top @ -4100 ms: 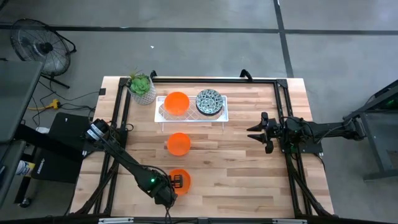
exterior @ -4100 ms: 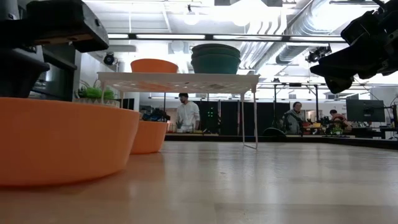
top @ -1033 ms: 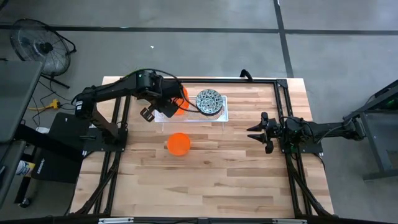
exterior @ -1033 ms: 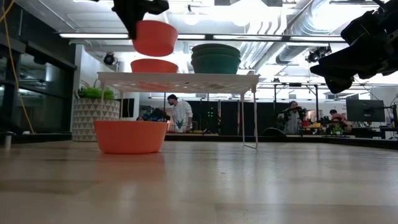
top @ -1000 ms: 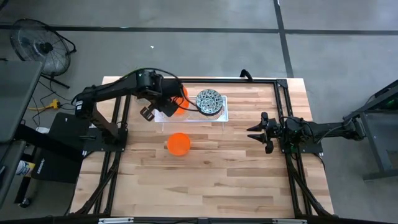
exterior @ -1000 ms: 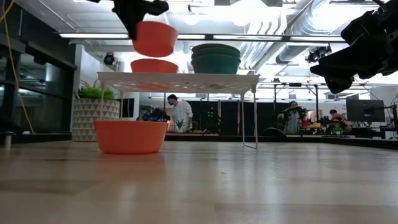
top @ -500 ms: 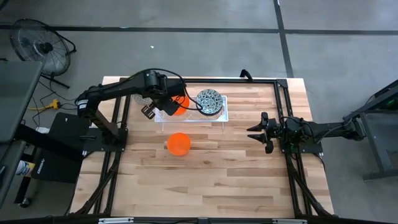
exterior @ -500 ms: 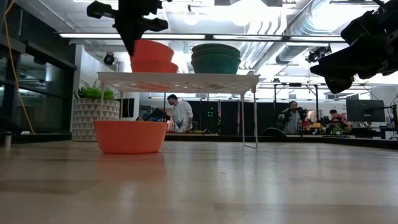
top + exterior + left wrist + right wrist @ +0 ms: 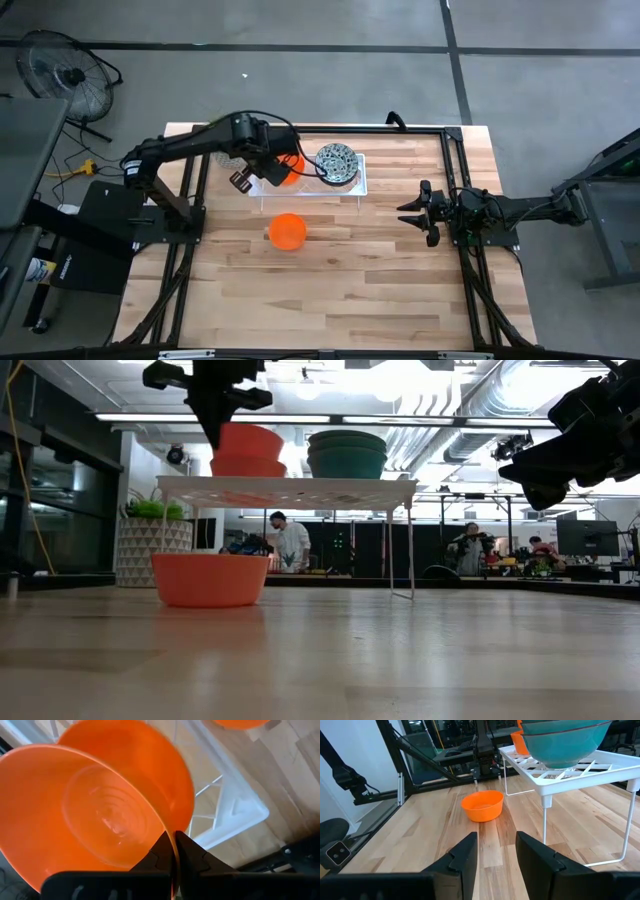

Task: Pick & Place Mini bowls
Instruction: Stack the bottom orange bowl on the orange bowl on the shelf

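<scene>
Left wrist view: fingers (image 9: 174, 851) pinch orange bowl (image 9: 95, 815) rim.

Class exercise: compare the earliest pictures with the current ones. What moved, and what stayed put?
The left end effector carried an orange bowl from the table's near edge up onto the bowl already on the rack, still pinching its rim. The floor-level orange bowl, patterned stack and right end effector stayed.

Bright overhead lighting, soft shadows, blurred foreground
</scene>
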Controlling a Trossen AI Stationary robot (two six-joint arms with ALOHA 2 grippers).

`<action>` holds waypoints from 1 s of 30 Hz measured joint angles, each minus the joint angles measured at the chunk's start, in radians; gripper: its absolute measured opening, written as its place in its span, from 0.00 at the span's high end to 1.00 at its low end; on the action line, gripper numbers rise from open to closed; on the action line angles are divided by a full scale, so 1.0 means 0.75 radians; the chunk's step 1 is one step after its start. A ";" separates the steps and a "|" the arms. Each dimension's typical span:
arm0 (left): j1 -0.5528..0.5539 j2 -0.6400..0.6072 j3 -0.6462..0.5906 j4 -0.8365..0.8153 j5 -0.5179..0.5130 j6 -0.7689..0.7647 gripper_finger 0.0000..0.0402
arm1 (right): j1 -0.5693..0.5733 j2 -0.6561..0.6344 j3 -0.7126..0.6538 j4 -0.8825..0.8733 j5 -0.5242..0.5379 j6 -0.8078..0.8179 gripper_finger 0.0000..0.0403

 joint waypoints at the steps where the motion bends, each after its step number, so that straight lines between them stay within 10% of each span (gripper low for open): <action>1: -0.001 0.000 0.000 0.000 0.001 -0.002 1.00 | 0.000 0.000 0.000 0.000 -0.001 0.000 0.70; 30: -0.043 0.071 0.000 0.032 -0.012 -0.038 0.98 | 0.000 0.000 0.000 0.000 -0.001 0.000 0.70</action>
